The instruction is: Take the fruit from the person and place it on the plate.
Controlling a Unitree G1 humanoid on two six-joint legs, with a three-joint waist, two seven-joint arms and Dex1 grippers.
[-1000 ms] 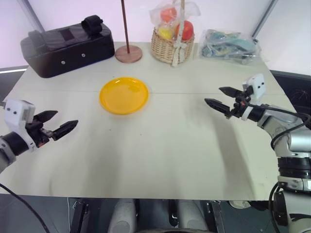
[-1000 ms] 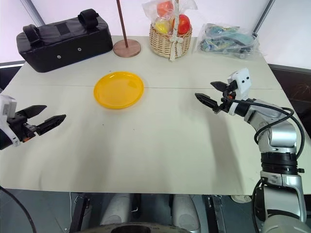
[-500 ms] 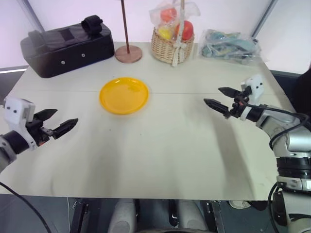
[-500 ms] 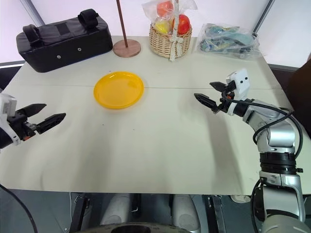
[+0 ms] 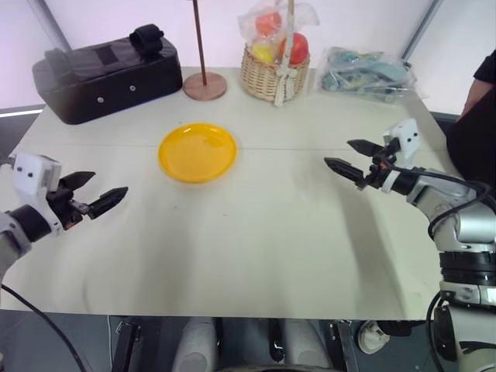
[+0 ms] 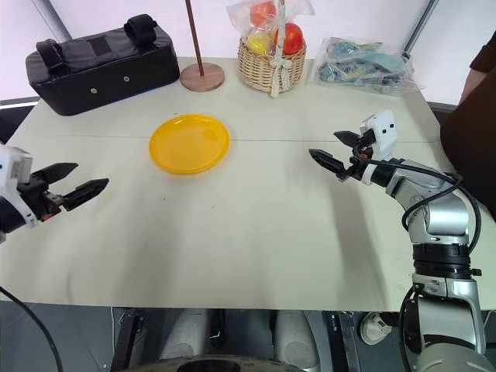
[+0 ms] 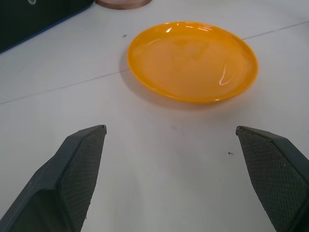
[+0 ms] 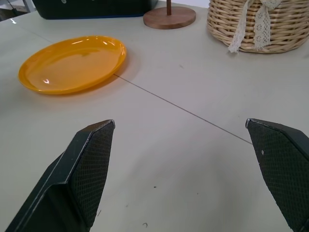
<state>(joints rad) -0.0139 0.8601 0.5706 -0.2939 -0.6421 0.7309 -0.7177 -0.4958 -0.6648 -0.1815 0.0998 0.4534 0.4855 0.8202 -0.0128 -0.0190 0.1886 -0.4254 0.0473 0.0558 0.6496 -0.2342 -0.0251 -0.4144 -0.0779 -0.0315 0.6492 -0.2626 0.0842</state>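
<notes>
The yellow-orange plate [image 5: 198, 152] lies bare on the table's far left half and also shows ahead of both wrists [image 7: 192, 60] [image 8: 72, 63]. A round orange fruit [image 6: 263, 13] sits at the top of the bagged wicker basket [image 5: 270, 74], beside a red one and a paler yellow one. The person [image 5: 479, 116], in dark clothing, stands at the table's right edge; no hand shows. My left gripper [image 5: 110, 183] hovers open near the left edge, nothing between its fingers. Over the right side my right gripper [image 5: 337, 152] is open and empty too, pointing toward the plate.
A black case [image 5: 105, 71] lies at the back left. A round wooden base with a pole [image 5: 204, 85] stands beside the basket. A clear bag of items [image 5: 366, 72] rests at the back right. A seam line [image 8: 183, 111] crosses the table.
The person's dark-clad body has come into view at the right edge. Both grippers have stayed where they were, open.
</notes>
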